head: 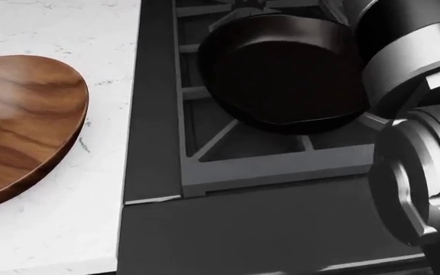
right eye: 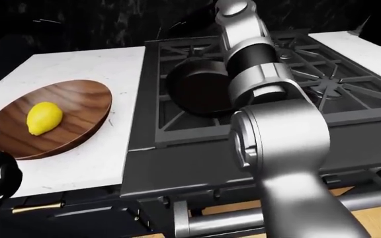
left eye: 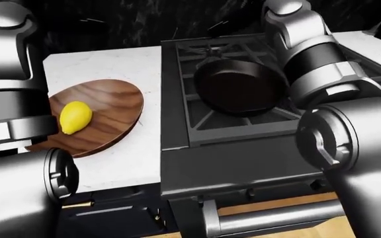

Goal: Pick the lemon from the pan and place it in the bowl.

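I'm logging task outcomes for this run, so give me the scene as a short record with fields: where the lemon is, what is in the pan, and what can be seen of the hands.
lemon: lying inside the wooden bowl, lemon
bowl: wooden bowl on the white counter, to the view's left of the stove
pan: black pan on the stove grate, nothing in it
right arm: right arm reaching over the stove beside the pan; its hand is hidden
left arm: left arm at the view's left edge; no hand shows
task state: lemon appears placed
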